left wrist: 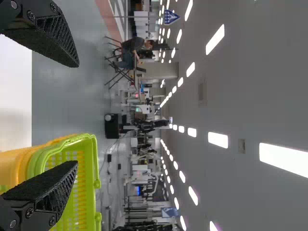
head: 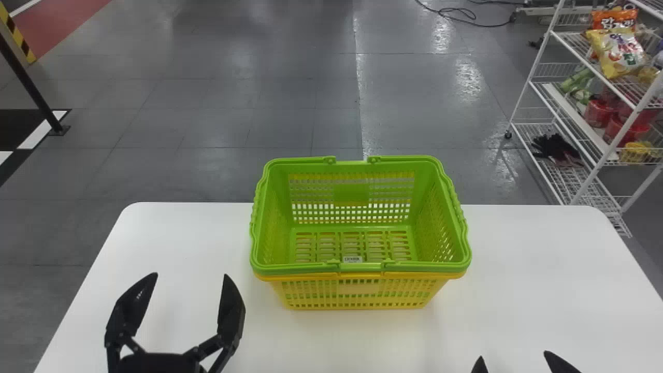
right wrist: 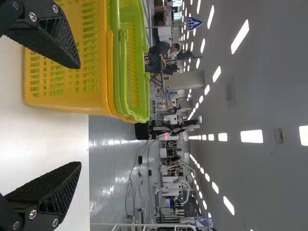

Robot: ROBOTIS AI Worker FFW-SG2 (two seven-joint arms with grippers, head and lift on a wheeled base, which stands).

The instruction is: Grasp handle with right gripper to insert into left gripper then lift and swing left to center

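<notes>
The left pincer (head: 188, 276) is spread wide over the tabletop (head: 181, 233), nearer than the baskets and to their left, and touches neither of them. The right pincer (head: 514, 355) is spread too, at the head view's bottom edge, nearer and to the right, holding nothing. The green basket (head: 352, 196) sits upright inside the yellow basket (head: 357, 295), which stands mid-tabletop toward the far edge. A green handle (right wrist: 123, 67) lies folded down along the rim. Beyond, at the right, a white wire rack (head: 531, 77) holds snack bags (head: 619, 52).
</notes>
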